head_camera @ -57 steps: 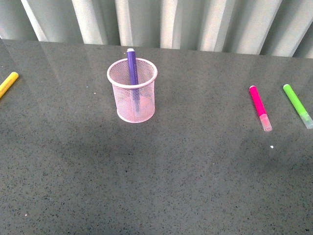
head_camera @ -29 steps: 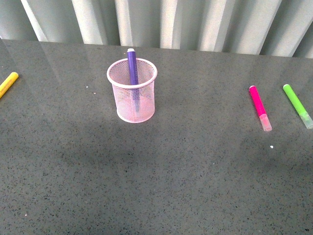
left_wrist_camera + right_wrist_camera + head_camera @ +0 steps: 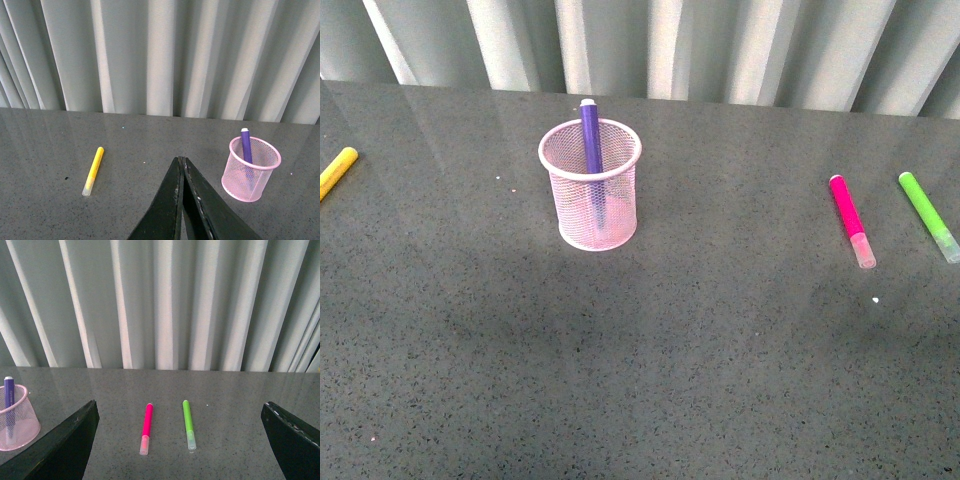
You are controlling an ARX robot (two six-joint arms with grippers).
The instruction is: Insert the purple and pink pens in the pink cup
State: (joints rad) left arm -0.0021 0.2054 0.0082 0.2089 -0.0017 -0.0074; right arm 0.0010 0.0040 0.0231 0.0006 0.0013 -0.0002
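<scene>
The pink cup (image 3: 591, 190) stands upright on the dark table, left of centre in the front view. The purple pen (image 3: 590, 135) stands inside it, its end poking above the rim. The pink pen (image 3: 851, 219) lies flat at the right, cap toward me. Neither arm shows in the front view. In the left wrist view my left gripper (image 3: 181, 160) is shut and empty, with the pink cup (image 3: 251, 170) beside and beyond it. In the right wrist view my right gripper (image 3: 180, 412) is open wide, and the pink pen (image 3: 146, 427) lies on the table between its fingers.
A lime-green marker (image 3: 927, 214) lies just right of the pink pen, close to the front view's right edge. A yellow marker (image 3: 336, 171) lies at the far left. A pleated grey curtain (image 3: 650, 45) runs along the back of the table.
</scene>
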